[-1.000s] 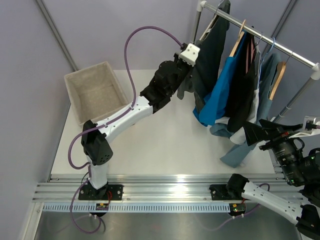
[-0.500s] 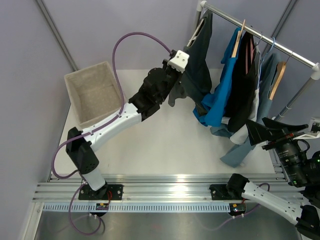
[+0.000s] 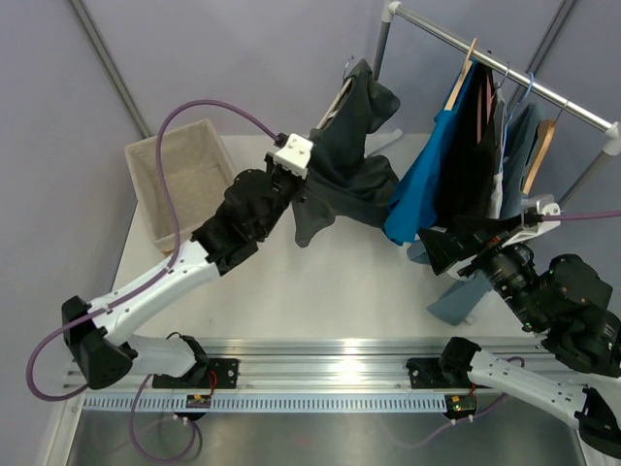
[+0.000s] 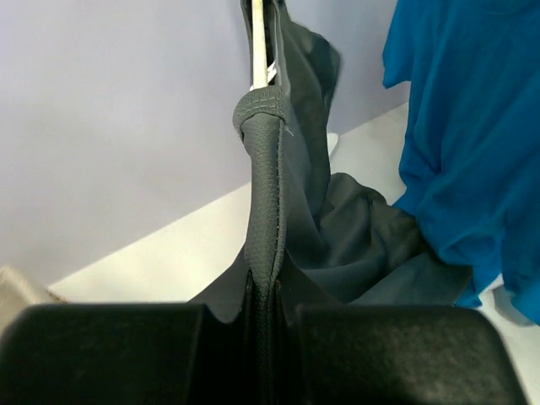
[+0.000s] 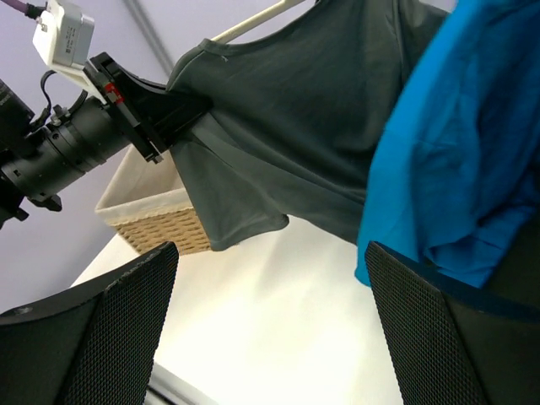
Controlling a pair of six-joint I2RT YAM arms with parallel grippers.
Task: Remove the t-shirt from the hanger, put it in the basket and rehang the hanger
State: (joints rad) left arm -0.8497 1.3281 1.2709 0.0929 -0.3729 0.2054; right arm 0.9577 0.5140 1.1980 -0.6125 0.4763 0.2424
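White tabletop point(image 3: 291, 291), centre frame: left gripper point(image 4: 261, 312) was clamped on the shoulder of the t-shirt point(image 3: 349, 165), which hung from the hanger point(image 4: 259, 42) at upper centre. Right gripper point(image 5: 270, 253), lower right, stood with fingers wide apart.

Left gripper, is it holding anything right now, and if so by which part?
Yes: the left gripper is shut on the dark grey t-shirt, pinching its shoulder. The right gripper is open, holding nothing.

Beige woven rectangular basket point(image 3: 167, 139) at far-left of white tabletop point(image 3: 320, 282). Silver metal clothes rail point(image 3: 437, 30) over far-right corner. On the rail: bright blue shirt point(image 3: 427, 184), black garment point(image 3: 471, 165) touching it, tan wooden hangers point(image 3: 461, 83). Pale grey-blue garment point(image 3: 456, 303) hangs lowest.
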